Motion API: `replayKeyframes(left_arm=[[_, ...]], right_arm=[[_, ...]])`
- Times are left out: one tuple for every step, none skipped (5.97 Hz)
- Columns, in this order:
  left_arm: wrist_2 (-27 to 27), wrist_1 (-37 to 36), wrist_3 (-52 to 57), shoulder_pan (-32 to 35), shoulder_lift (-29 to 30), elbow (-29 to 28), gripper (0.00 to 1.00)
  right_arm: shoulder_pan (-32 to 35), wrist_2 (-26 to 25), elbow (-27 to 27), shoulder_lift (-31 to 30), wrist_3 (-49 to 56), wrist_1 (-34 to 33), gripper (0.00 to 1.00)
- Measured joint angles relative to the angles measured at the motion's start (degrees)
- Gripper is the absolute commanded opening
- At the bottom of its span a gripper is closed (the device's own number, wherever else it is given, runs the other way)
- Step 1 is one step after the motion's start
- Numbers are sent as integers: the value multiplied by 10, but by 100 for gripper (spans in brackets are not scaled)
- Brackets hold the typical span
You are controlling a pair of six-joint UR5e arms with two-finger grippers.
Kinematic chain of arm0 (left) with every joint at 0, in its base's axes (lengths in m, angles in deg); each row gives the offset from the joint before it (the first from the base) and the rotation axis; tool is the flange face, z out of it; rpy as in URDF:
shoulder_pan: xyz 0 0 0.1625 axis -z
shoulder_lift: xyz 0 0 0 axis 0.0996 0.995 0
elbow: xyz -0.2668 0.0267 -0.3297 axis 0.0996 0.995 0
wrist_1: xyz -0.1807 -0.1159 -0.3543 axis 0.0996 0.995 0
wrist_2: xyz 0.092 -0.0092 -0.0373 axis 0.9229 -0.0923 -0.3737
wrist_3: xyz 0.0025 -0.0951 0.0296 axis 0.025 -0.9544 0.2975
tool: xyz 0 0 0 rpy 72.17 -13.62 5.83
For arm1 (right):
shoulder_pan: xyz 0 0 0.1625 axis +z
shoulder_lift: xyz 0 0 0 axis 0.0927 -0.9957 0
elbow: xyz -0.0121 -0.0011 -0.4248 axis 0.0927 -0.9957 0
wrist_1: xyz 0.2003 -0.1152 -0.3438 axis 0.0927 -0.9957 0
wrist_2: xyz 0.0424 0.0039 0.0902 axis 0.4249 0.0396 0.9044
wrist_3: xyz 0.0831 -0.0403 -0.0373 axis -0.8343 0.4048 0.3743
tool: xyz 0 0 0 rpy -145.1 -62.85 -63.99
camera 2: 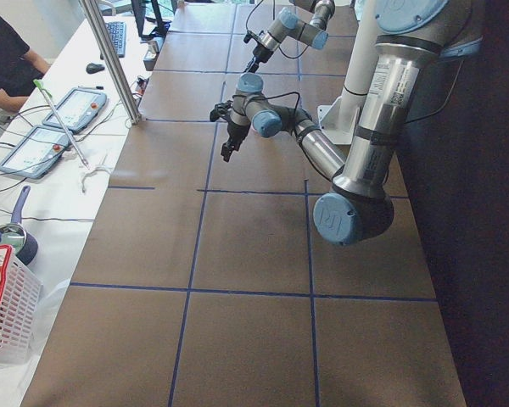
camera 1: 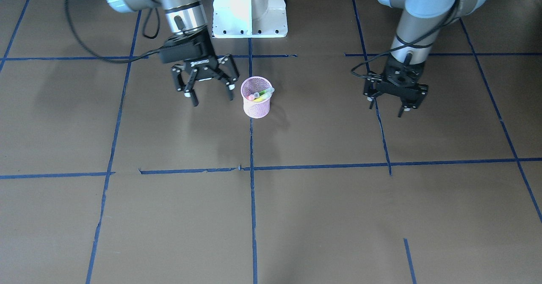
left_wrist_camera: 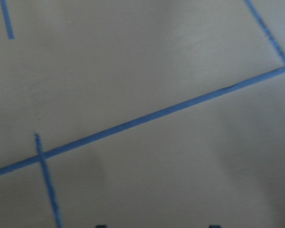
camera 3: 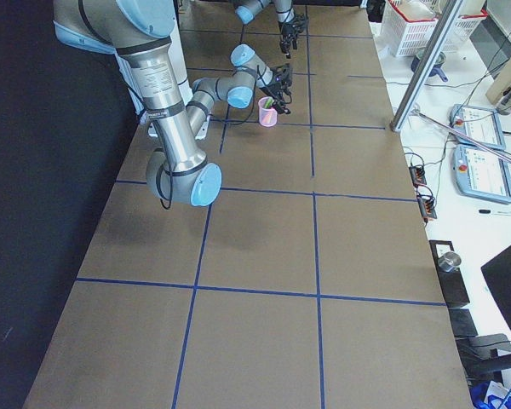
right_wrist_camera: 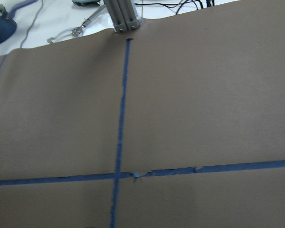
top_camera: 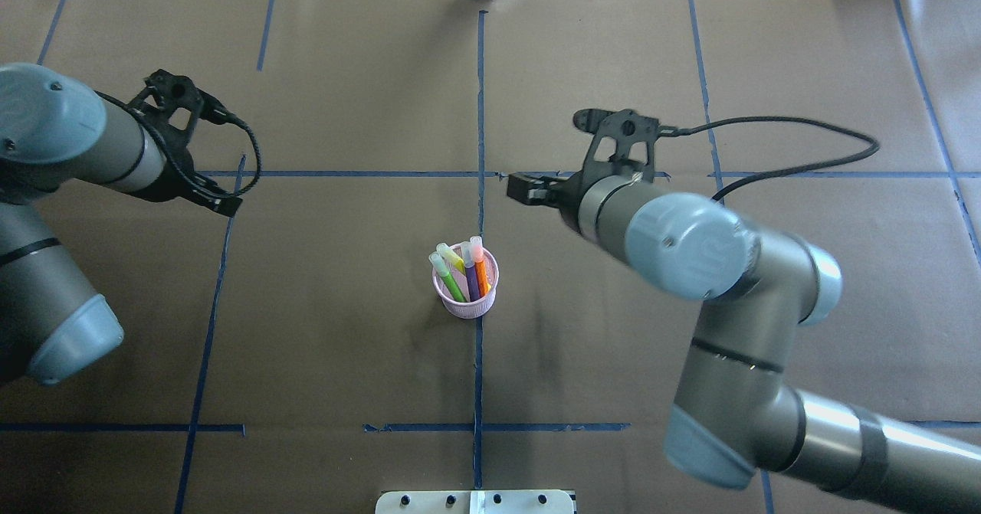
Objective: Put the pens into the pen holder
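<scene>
Pens stand in pen holder, long axes near vertical, caps up; left hand, right hand both released.

A table covered in brown paper, marked into large squares by blue tape lines, fills the space, and an aluminium post rises from its far long edge. Just beyond the post runs a white bench, with two teach pendants near the post's foot, a keyboard farther along to one side and a white mesh basket well off to the other. A person in black is behind the pendants, and bright, even light leaves only soft shadows on the paper.
</scene>
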Motion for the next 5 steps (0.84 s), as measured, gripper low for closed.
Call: replayKeyframes(left_arm=[[-57, 0, 81, 59, -20, -21, 78], [-121, 0, 168, 129, -39, -48, 82], [-163, -1, 261, 196, -62, -74, 100], [-198, -25, 332, 268, -82, -93, 100], [-231, -81, 363, 336, -91, -102, 100]], right_arm=[[76, 110, 12, -48, 50, -2, 100], [158, 223, 14, -88, 116, -17, 100], [242, 323, 13, -112, 208, -62, 100], [318, 397, 13, -122, 310, -131, 100], [380, 446, 13, -132, 418, -201, 100]])
